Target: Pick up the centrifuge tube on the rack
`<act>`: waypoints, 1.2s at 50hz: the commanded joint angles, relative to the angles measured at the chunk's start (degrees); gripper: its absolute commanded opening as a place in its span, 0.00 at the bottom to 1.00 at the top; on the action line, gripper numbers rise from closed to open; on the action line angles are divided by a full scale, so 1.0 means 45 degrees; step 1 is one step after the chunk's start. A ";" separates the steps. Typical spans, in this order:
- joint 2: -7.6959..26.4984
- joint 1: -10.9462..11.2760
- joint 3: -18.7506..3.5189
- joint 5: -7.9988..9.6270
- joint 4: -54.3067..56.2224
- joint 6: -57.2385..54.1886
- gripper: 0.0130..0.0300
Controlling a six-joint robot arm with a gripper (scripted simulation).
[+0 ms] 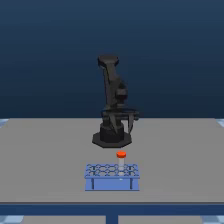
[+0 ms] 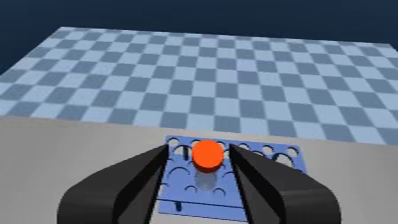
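Note:
The centrifuge tube [image 1: 121, 155] stands upright in a hole at the far edge of the light-blue rack [image 1: 112, 176], its orange-red cap just above the grid. In the exterior view my gripper [image 1: 121, 129] hangs low in front of the black arm base, behind the rack and apart from it. Through the wrist camera the tube [image 2: 208, 155] shows between my two black fingers [image 2: 133, 185], with the rack [image 2: 282, 154] beneath it. The gripper [image 2: 204, 146] is open; a narrow gap shows on each side of the cap.
The black robot base [image 1: 111, 137] sits on the grey table [image 1: 45, 160] just behind the rack. A blue checkered floor [image 2: 222, 75] lies beyond the table edge.

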 commanded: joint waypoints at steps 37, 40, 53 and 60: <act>0.3194 -0.0079 -0.1804 -0.0446 0.4514 -0.3803 1.00; 0.3283 -0.0082 -0.1861 -0.0452 0.4667 -0.3934 1.00; 0.3621 -0.0094 -0.2055 -0.0486 0.5058 -0.4243 1.00; 0.3672 -0.0095 -0.2068 -0.0499 0.4986 -0.4160 1.00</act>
